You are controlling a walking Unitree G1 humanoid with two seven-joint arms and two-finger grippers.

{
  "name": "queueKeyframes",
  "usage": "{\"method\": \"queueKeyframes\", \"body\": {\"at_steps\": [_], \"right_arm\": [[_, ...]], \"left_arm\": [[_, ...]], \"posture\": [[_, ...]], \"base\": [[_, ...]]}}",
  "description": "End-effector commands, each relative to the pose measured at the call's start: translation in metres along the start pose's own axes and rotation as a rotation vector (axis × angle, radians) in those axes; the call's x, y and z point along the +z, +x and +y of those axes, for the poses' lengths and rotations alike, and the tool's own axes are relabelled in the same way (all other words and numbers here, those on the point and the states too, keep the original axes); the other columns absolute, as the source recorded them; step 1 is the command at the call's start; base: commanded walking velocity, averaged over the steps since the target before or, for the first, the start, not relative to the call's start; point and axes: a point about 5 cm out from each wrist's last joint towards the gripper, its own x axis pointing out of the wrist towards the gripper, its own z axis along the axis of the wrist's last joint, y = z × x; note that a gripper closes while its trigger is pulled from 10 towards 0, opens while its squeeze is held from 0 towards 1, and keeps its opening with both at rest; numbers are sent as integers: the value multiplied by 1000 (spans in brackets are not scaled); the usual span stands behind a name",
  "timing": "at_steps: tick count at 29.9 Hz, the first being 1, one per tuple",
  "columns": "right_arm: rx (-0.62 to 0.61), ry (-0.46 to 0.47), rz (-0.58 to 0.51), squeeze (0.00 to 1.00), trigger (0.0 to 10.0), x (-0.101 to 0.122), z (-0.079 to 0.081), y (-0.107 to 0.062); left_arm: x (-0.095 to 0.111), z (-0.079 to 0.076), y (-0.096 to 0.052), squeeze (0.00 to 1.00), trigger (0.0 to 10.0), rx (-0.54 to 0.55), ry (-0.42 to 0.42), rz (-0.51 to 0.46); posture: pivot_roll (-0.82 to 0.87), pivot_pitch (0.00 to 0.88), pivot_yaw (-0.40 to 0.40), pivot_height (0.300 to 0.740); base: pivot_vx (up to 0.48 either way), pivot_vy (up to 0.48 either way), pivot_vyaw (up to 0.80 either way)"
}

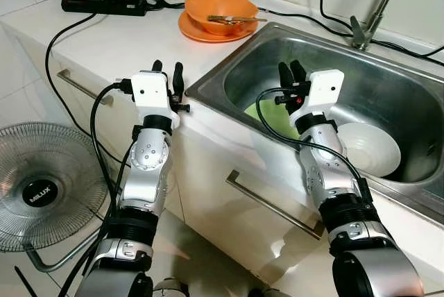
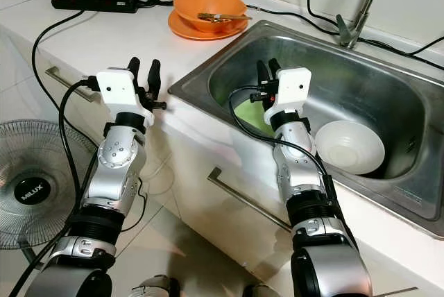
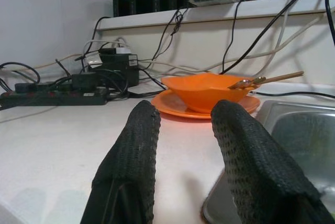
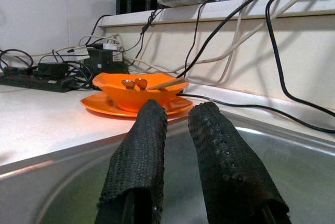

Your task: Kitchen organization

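An orange bowl point(image 1: 220, 12) holding two spoons point(image 1: 236, 19) sits on an orange plate point(image 1: 201, 33) on the white counter, left of the steel sink point(image 1: 388, 82). In the sink lie a green plate point(image 1: 267, 115) and a white bowl point(image 1: 371, 148). My left gripper point(image 1: 168, 70) hovers over the counter by the sink's near left corner, open and holding nothing. My right gripper point(image 1: 291, 71) hangs over the sink above the green plate, fingers point(image 4: 141, 145) slightly apart, nothing between them. Both wrist views look toward the orange bowl point(image 3: 207, 90).
A black power strip point(image 1: 104, 2) and tangled cables lie at the counter's back left. The faucet point(image 1: 371, 12) rises behind the sink. A floor fan point(image 1: 38, 186) stands at the lower left. Cabinet drawer handles point(image 1: 274, 207) run below the counter edge.
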Motion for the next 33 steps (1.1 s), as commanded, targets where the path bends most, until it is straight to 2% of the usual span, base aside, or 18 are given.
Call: {"method": "queueKeyframes", "body": {"at_steps": [1, 33], "right_arm": [[2, -2, -25, 0, 10000, 5, -1, 1], [-9, -9, -32, 0, 10000, 8, -6, 0]], "left_arm": [[-1, -2, 1, 0, 10000, -15, 3, 6], [0, -2, 1, 0, 10000, -9, -11, -5]], "posture": [[66, 56, -9, 740], [70, 80, -15, 740]], "base": [[0, 0, 0], [0, 0, 0]]}}
